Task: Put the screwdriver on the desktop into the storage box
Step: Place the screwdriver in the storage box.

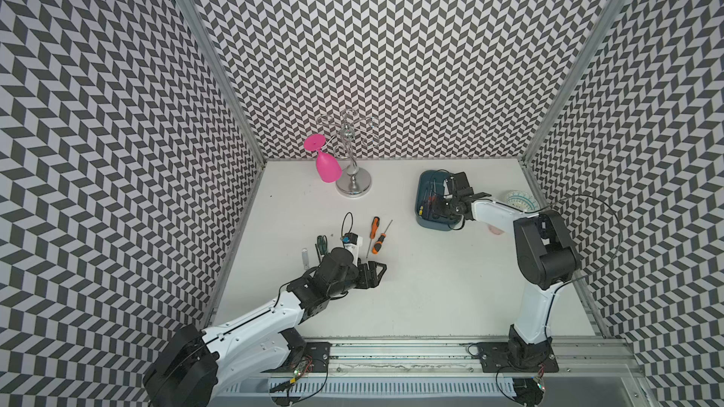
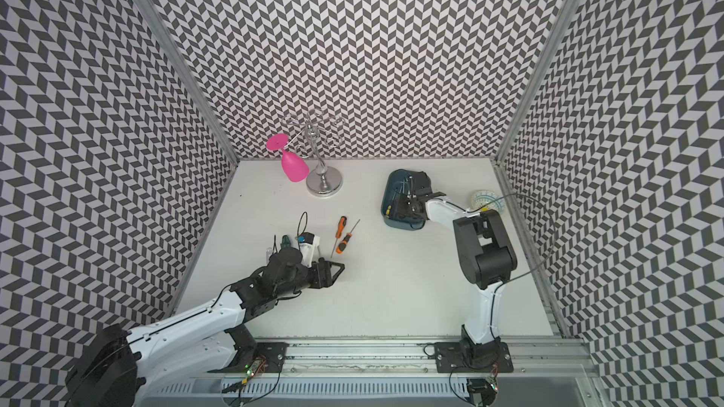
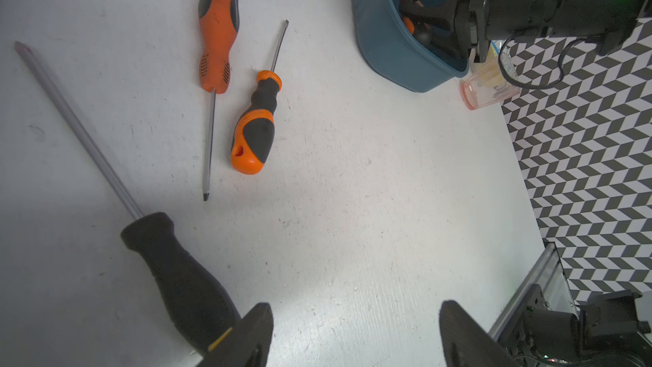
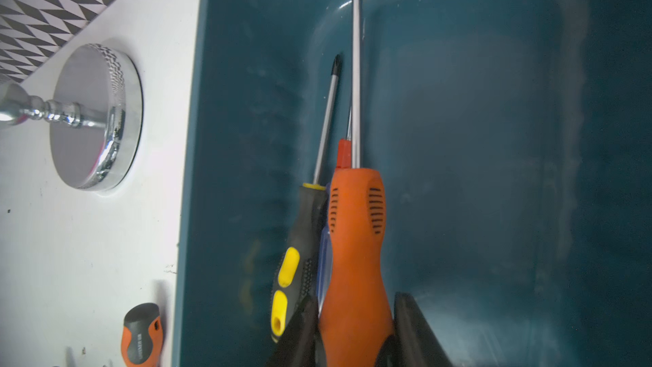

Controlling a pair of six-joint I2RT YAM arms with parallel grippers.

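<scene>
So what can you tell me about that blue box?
The box is a dark teal plastic tub, rectangular with rounded corners and low glossy walls. It sits flat on the white table, far right. Screwdrivers lie inside along one wall; the right arm's jaws grip an orange screwdriver there. A pinkish cup stands beside it.

links (image 1: 254, 319): white | joints (image 1: 546, 256): black | cables (image 3: 562, 65): black | left end effector (image 3: 354, 307): black

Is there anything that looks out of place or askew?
Nothing looks spilled or damaged. Three screwdrivers lie loose on the desktop, each at a different angle: an orange screwdriver, an orange-black screwdriver and a black screwdriver, outside the storage box.
</scene>
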